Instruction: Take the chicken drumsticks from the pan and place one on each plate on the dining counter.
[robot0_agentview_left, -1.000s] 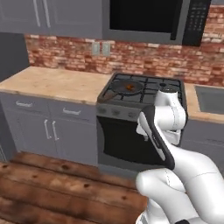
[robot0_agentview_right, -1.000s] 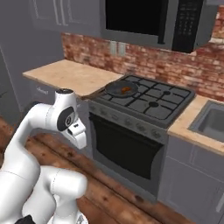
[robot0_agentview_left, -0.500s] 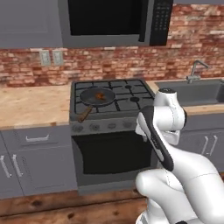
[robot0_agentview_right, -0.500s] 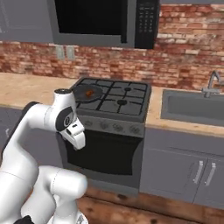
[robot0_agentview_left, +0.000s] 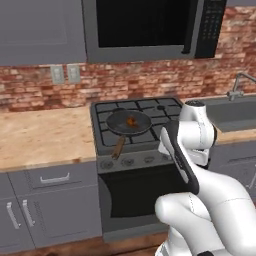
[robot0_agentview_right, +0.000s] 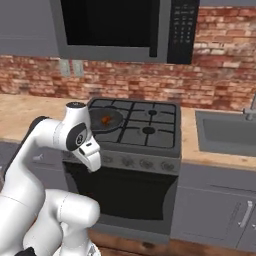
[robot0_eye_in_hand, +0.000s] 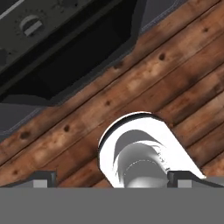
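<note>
Pan (robot0_agentview_left: 129, 123) sitting on the stove (robot0_agentview_left: 137, 131), wooden handle (robot0_agentview_left: 119, 146) pointing toward the front edge; arm folding upright, hand aiming floorward, jaws spread apart.

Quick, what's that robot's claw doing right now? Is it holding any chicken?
Gripper: open and empty, pointing down at the wooden floor. The chicken drumsticks sit in the pan.

Dark grey pan (robot0_agentview_left: 129, 123) with brown wooden handle holds reddish-orange drumsticks (robot0_agentview_left: 132, 120); black stove (robot0_agentview_right: 145, 131), red brick backsplash (robot0_agentview_left: 150, 80), light wood-grain worktop (robot0_agentview_left: 40, 135).
</note>
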